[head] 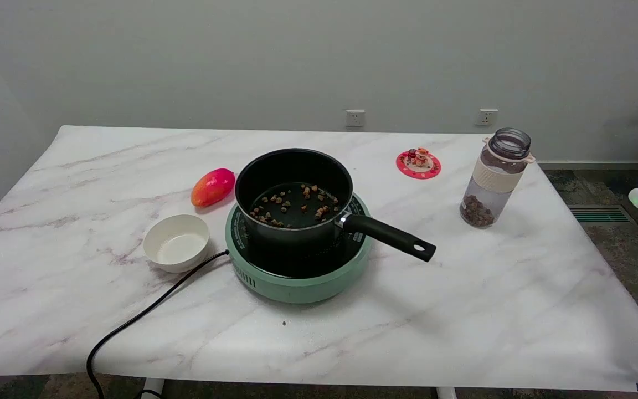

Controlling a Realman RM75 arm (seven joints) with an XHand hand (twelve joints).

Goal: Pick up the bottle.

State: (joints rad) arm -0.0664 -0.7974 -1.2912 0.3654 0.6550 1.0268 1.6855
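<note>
No brand name or readable writing can be made out; fine white print rings the top of the green hotplate [297, 288], but it is too small to be read. The bottle [495, 177] is seen standing upright and uncapped toward the right end of the marble tabletop [463, 310], near the right edge, with a cream band around its upper body and dark brown pieces settled in its clear lower part. A red disc [418, 164] bearing small figures is placed to the bottle's left, apart from it. At the centre, a black saucepan [294, 194] holding scattered brown pieces is set on the hotplate, its handle pointed to the right and forward, well apart from the bottle. A white bowl [176, 242] is placed just left of the hotplate, and a red-orange mango [212, 187] lies behind the bowl. A black cord [147, 313] is run from the hotplate off the front edge. Bare marble is left in front of the bottle and all along the front right of the tabletop. The right hand is not seen in the frame, so its state cannot be told.
</note>
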